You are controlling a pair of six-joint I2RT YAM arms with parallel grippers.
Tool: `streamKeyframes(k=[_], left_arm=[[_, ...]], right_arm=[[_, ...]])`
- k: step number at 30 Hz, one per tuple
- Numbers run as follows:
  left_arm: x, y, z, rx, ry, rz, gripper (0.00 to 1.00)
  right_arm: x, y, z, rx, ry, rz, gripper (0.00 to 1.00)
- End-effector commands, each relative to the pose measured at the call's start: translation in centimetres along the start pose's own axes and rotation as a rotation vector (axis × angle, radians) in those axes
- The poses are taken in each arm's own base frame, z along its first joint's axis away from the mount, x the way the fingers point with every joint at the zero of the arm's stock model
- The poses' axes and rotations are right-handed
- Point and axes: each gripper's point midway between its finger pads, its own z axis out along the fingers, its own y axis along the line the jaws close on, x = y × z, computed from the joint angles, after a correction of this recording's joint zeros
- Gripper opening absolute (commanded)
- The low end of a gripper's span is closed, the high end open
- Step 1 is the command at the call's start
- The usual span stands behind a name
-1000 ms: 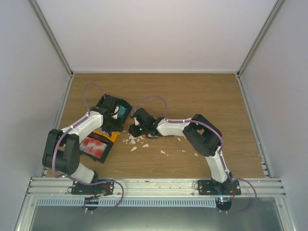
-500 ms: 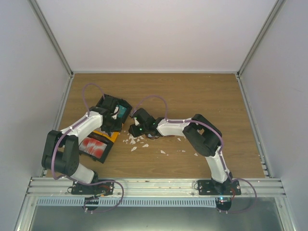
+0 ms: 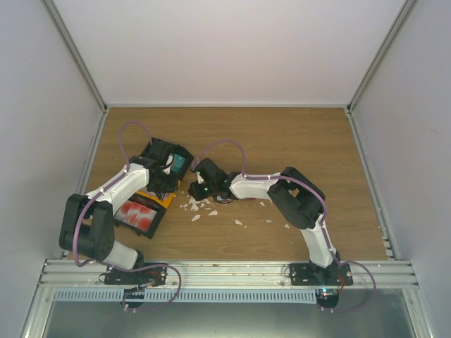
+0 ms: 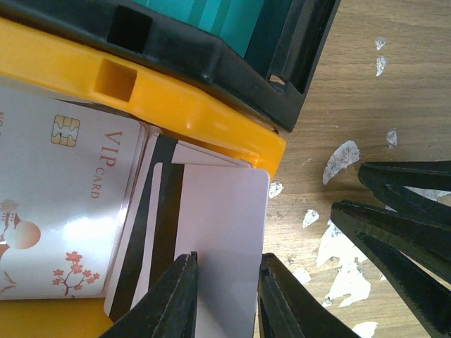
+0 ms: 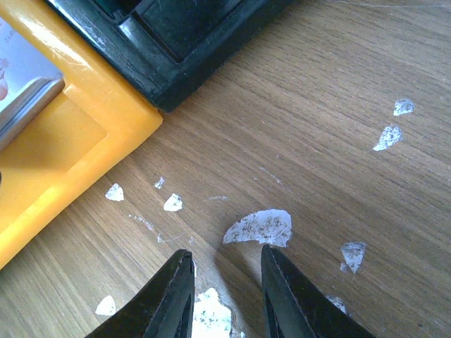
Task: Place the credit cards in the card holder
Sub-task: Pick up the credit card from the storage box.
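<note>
In the left wrist view a white credit card (image 4: 218, 211) with a black stripe lies face-down on a stack in the orange compartment, beside a white VIP card (image 4: 77, 204). My left gripper (image 4: 227, 257) stands over the striped card with a narrow gap. Its left finger is over the card's back and its right finger is at the card's right edge. Teal cards (image 4: 204, 14) sit in the black compartment, and red cards (image 3: 136, 215) show from above. My right gripper (image 5: 225, 250) is open just above the bare wood, holding nothing. The card holder is in view.
The black-and-orange compartment tray (image 3: 151, 204) lies at the left, its orange corner (image 5: 63, 141) close to my right gripper. Small white scraps (image 5: 261, 227) litter the wood between the arms. My right fingers (image 4: 394, 218) sit just right of the tray corner.
My left gripper's jaws have drawn closer together over the cards in the tray. The left arm shifted slightly. The right arm has stayed put.
</note>
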Motion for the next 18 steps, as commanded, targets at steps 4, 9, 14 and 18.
streamKeyframes(k=[4, 9, 14, 18], left_arm=[[-0.9, -0.7, -1.4, 0.018, -0.046, -0.007, 0.22], [-1.1, -0.5, -1.7, 0.009, -0.056, -0.012, 0.17], [-1.5, -0.6, -2.4, 0.011, -0.072, -0.013, 0.12], [-1.7, -0.5, -2.8, 0.006, -0.083, -0.016, 0.09]], right_arm=[[-0.5, -0.5, -0.8, 0.017, -0.019, 0.017, 0.28], [-0.5, -0.5, -0.9, 0.015, -0.021, 0.016, 0.28], [-0.6, -0.5, -0.9, 0.015, -0.022, 0.017, 0.28], [-0.7, -0.4, -1.0, 0.014, -0.023, 0.017, 0.28]])
